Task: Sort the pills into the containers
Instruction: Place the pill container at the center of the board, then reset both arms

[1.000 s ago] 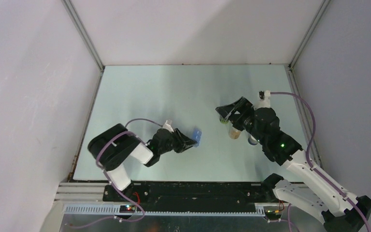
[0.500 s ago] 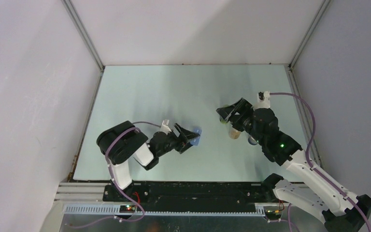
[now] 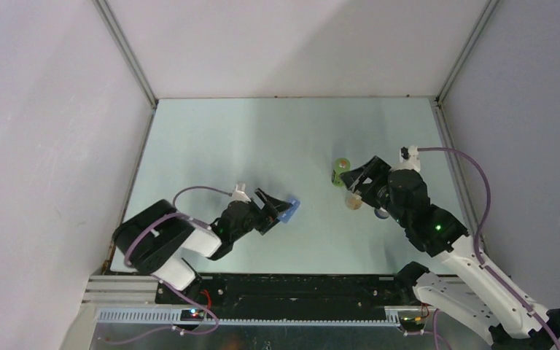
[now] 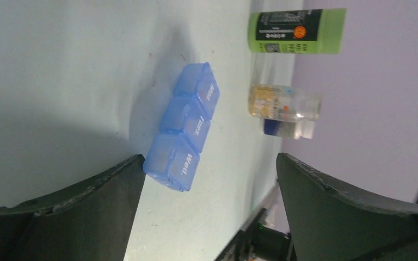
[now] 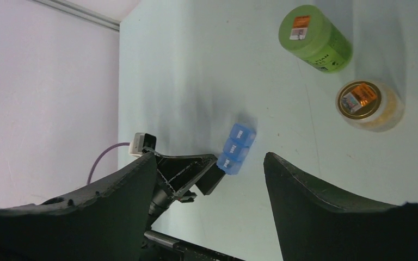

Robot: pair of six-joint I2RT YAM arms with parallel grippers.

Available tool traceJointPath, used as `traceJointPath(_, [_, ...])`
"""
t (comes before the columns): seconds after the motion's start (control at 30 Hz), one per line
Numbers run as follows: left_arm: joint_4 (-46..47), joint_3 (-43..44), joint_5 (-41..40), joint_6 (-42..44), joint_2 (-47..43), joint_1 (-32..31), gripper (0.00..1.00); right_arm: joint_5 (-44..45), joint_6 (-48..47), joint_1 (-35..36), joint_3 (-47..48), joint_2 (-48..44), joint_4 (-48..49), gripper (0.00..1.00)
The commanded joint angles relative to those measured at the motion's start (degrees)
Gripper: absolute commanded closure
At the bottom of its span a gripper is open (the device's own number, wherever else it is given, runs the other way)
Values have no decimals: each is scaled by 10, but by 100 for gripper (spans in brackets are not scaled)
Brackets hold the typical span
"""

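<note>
1. The left gripper (image 3: 273, 206) sits low over the table (image 3: 262, 138), with its jaws spread to full width and nothing clamped between them.

2. The blue pill organiser (image 4: 185, 130) lies flat on the table, in the left half of the work area. It is a strip of three joined compartments, marked Mon, Tues and Wed. Its Wed end lies right at the tip of one left finger (image 4: 87, 201) (whether they touch or are only just beside each other cannot be told). The rest of the strip extends away from the gripper. The opposite finger stands well apart from the organiser.

3. The right gripper (image 3: 354, 182) is positioned at the right of the table, near the bottles. Its jaws are wide apart and hold nothing. Its wrist camera looks down on the table between the two fingers.

4. The green bottle (image 5: 314, 38) stands upright, with its cap on.

5. The clear bottle (image 5: 369, 106) stands upright just beside the green bottle and apart from it. It carries an orange-labelled cap and pale orange contents.

6. A third container (image 4: 288, 128) with a blue part shows behind the clear bottle in the left wrist view. Most of it is hidden, so nothing more can be told of it.

7. All the bottles stand well apart from the pill organiser.
</note>
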Motion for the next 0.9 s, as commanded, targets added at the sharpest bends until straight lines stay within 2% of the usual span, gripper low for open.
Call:
traceJointPath(0.0, [-307, 26, -129, 85, -80, -24, 1, 13, -12, -5, 43, -9, -44, 23])
traceJointPath(0.1, [-428, 58, -174, 117, -118, -45, 1, 9, -17, -7, 50, -18, -62, 23])
traceJointPath(0.33, [-598, 103, -245, 149, -182, -51, 1, 9, -32, -12, 64, -41, -105, 21])
traceJointPath(0.5, [-679, 124, -255, 177, -294, -50, 1, 30, -55, -14, 77, -59, -150, 19])
traceJointPath(0.57, [-718, 149, -258, 202, -342, -50, 1, 48, -70, -16, 80, -71, -170, 16])
traceJointPath(0.67, [-779, 202, -263, 292, -402, -50, 0, 80, -99, -18, 97, -84, -208, 2])
traceJointPath(0.87, [-932, 314, -325, 398, -520, -50, 1, 179, -121, -20, 175, -92, -327, 1])
